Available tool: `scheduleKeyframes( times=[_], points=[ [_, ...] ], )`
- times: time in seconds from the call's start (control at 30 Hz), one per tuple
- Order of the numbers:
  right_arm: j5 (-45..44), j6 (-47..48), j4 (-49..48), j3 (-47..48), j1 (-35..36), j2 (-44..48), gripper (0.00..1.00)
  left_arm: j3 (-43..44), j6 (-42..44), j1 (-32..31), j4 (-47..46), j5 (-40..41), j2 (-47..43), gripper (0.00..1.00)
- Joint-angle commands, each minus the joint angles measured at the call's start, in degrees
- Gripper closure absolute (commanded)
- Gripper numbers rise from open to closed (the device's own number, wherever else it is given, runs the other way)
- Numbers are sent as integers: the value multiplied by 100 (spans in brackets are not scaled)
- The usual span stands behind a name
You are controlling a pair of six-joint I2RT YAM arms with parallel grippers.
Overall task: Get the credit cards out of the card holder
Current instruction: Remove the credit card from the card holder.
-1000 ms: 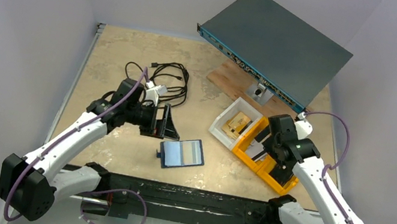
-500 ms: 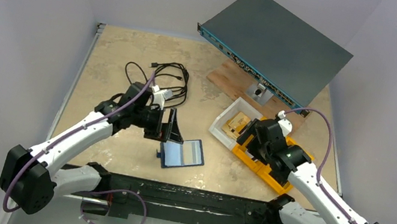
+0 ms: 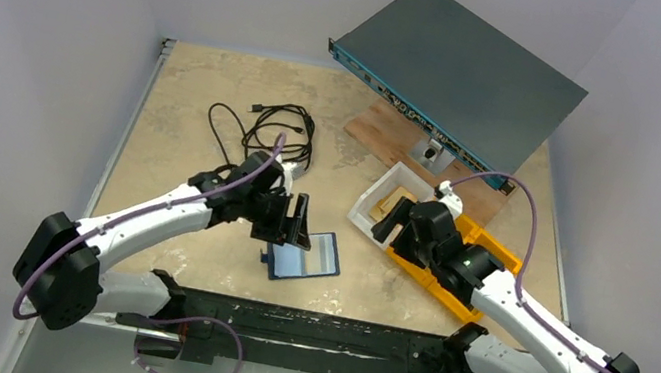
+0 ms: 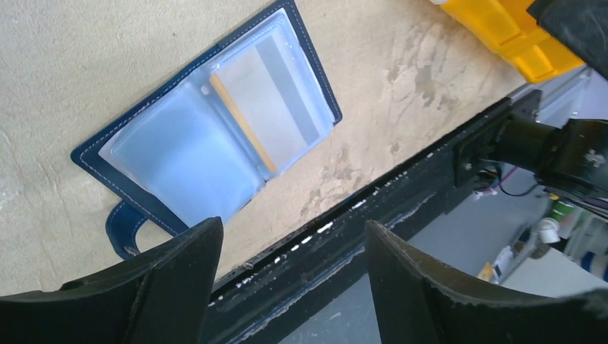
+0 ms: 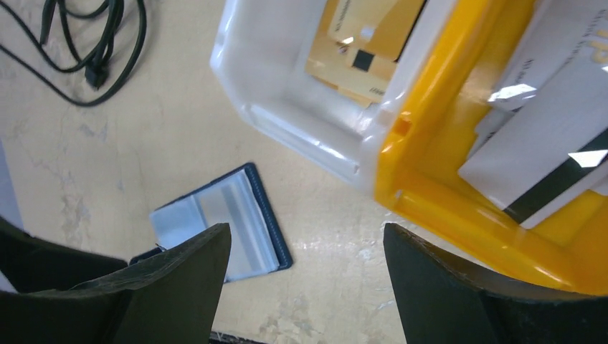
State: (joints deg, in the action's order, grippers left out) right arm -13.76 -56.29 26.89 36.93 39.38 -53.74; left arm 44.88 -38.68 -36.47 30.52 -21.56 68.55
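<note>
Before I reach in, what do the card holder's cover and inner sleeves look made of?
The card holder: cover probably leather or faux leather, matte navy, with pale stitching along its edge. The inner sleeves: likely soft clear plastic, slightly glossy, since a card's grey stripe shows through.

Plain pale walls (image 3: 31, 15) stand on three sides of a sandy, blotchy table top (image 3: 193, 72). A black rail (image 3: 313, 329) runs along its near edge. The light is soft and even.
</note>
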Motion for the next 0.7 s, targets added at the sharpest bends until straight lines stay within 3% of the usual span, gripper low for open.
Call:
scheduleKeyframes(
  times=[0.0, 0.2, 0.67],
  points=[
    [-62, -21, -537, 6, 521, -218, 22, 442, -206, -393, -183, 840, 396, 32],
    [-241, 51, -806, 173, 931, -544, 23, 865, -255, -913, -112, 1658, 1164, 41],
    [-510, 49, -720, 253, 963, -642, 23, 2072, -26, -2064, 670, 3527, 2705, 50]
  ],
)
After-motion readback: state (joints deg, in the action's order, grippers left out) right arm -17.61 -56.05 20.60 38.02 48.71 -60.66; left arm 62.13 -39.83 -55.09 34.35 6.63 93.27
